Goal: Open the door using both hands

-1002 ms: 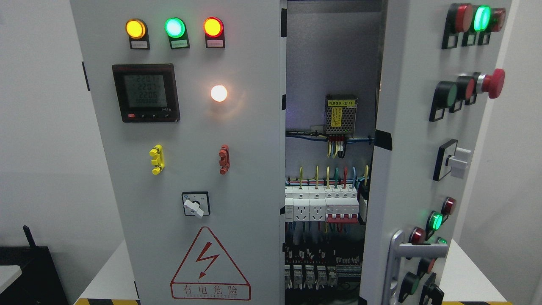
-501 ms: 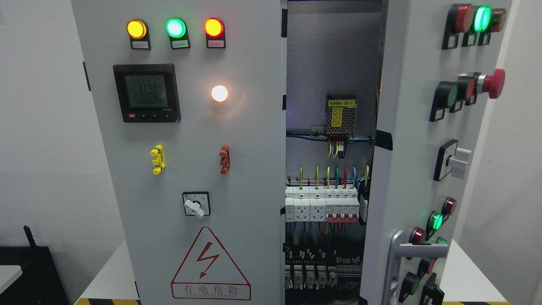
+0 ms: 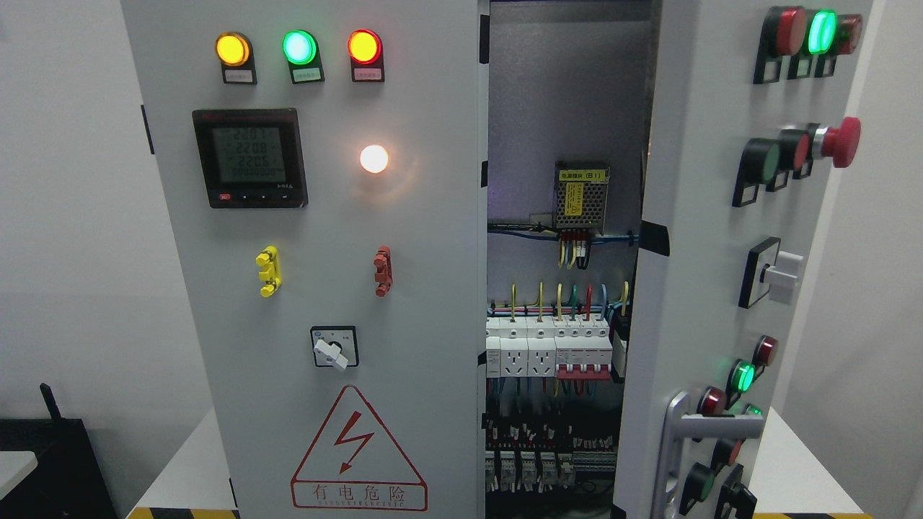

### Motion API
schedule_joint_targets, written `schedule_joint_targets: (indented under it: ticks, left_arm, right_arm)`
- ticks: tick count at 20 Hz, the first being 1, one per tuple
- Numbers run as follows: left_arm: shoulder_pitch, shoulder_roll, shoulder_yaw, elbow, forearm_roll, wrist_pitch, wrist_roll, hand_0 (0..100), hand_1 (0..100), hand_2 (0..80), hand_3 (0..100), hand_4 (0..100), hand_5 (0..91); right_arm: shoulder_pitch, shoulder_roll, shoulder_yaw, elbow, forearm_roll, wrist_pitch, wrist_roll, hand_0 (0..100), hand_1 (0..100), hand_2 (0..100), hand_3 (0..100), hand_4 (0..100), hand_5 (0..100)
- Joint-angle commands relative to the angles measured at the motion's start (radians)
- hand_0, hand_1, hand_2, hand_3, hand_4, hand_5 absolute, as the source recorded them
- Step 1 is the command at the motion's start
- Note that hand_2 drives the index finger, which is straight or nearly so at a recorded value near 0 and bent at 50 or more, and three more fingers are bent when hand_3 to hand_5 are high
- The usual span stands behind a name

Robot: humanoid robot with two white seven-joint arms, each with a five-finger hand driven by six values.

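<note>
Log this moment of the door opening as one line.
right door: swung partly open | left door: shut | handle: untouched | wiring: exposed | hands: none in view

A white flat-topped table point(image 3: 800, 468) carries the tall grey metal electrical cabinet point(image 3: 404, 288), which stands upright on it; black-and-yellow striped tape point(image 3: 180, 513) seems to edge the table's front.

The cabinet point(image 3: 404, 216) is pale grey. Upper left, three lamps point(image 3: 298, 47) glow amber, green and red; a white lamp point(image 3: 373, 158) shines below. A red-bordered warning triangle point(image 3: 358, 447) carries a red bolt. Far right, a mushroom button point(image 3: 842, 141) is red.
</note>
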Motion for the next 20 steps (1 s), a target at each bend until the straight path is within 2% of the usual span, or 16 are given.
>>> schedule_joint_targets:
  ticks: [1,4,6,8,12,15,17,20]
  left_arm:
    - [0.014,0.469,0.262,-0.238,0.281,0.012,-0.06,0,0,0.0,0,3,0.0]
    - [0.014,0.528,0.34,-0.229,0.329,0.044,-0.138,0,0,0.0,0,3,0.0]
    - [0.014,0.546,0.404,-0.228,0.34,0.087,-0.236,0,0,0.0,0,3,0.0]
    - [0.011,0.569,0.46,-0.227,0.352,0.124,-0.307,0,0,0.0,0,3,0.0]
    - [-0.009,0.589,0.512,-0.23,0.389,0.161,-0.32,0,0,0.0,0,3,0.0]
    - [-0.062,0.598,0.507,-0.23,0.432,0.187,-0.327,0,0,0.0,0,3,0.0]
    - [-0.116,0.598,0.498,-0.216,0.427,0.201,-0.353,0,0,0.0,0,3,0.0]
    - [-0.144,0.623,0.494,-0.196,0.435,0.231,-0.357,0,0,0.0,0,3,0.0]
  right_arm:
    - [0.0,0.0,0.0,0.0,0.0,0.001,0.0,11,0,0,0,0,0]
    - [0.0,0.0,0.0,0.0,0.0,0.001,0.0,11,0,0,0,0,0]
    - [0.0,0.0,0.0,0.0,-0.001,0.001,0.0,11,0,0,0,0,0]
    - [0.0,0.0,0.0,0.0,0.0,0.001,0.0,11,0,0,0,0,0]
    - [-0.001,0.0,0.0,0.0,0.0,0.0,0.0,11,0,0,0,0,0]
    - [0.0,0.0,0.0,0.0,0.0,0.0,0.0,11,0,0,0,0,0]
    - [0.0,0.0,0.0,0.0,0.0,0.001,0.0,11,0,0,0,0,0]
    - [0.0,0.0,0.0,0.0,0.0,0.0,0.0,11,0,0,0,0,0]
